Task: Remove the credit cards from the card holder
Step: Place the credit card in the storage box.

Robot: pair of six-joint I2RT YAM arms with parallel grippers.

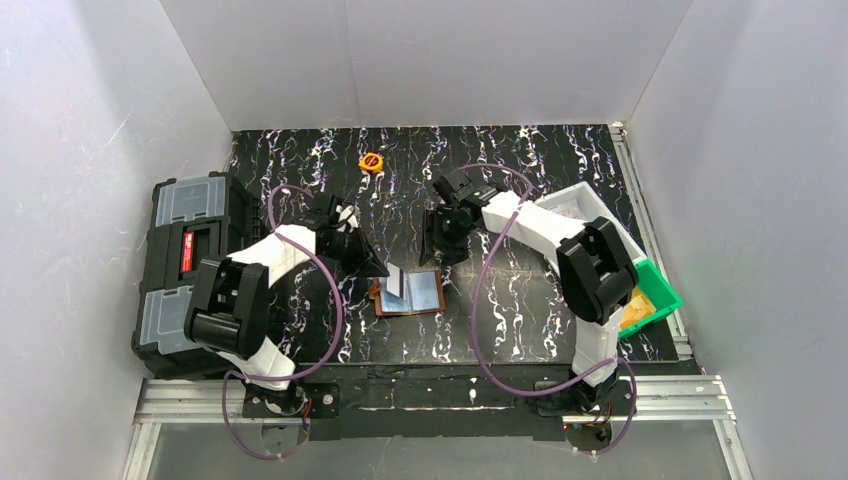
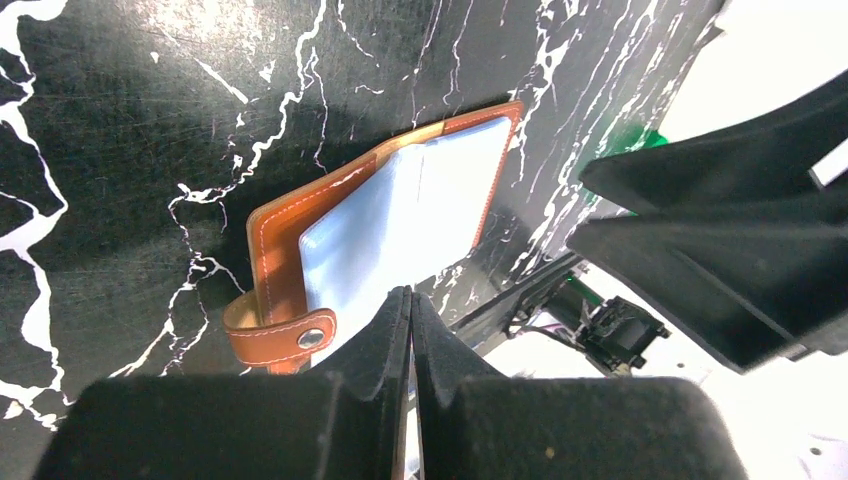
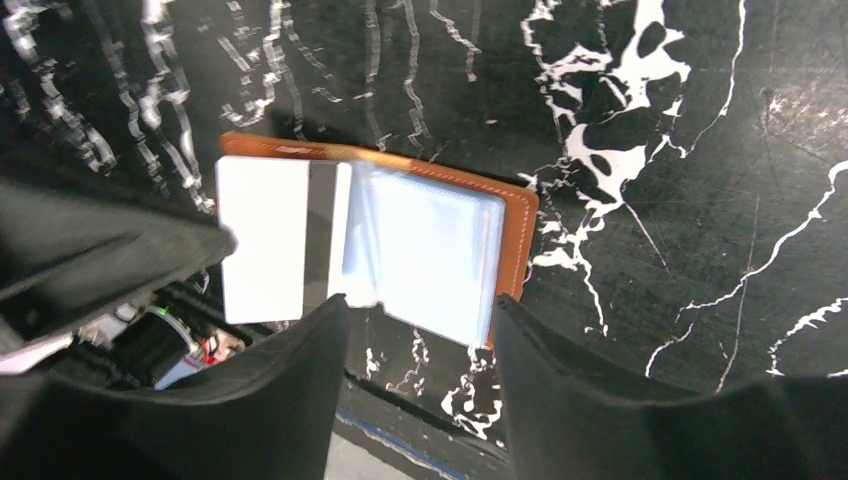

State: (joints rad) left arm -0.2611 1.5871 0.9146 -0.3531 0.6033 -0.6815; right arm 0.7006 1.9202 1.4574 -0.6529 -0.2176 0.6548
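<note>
Left fingers (image 2: 372,360) clamp a pale credit card (image 3: 262,240) above the open card holder (image 1: 412,296) by the tabletop's (image 1: 525,335) near edge, seemingly to draw it clear; right fingers (image 3: 300,375) hover wide, probably to steady it.

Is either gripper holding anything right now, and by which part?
The left gripper pinches a white card by one edge, over the open card holder; the right gripper is open, holding nothing.

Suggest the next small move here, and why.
Probably draw the left tool away from the brown leather card holder: it looks shut on the white plastic card with a grey stripe, which overlaps one leaf. The right tool hangs open over the holder.
</note>
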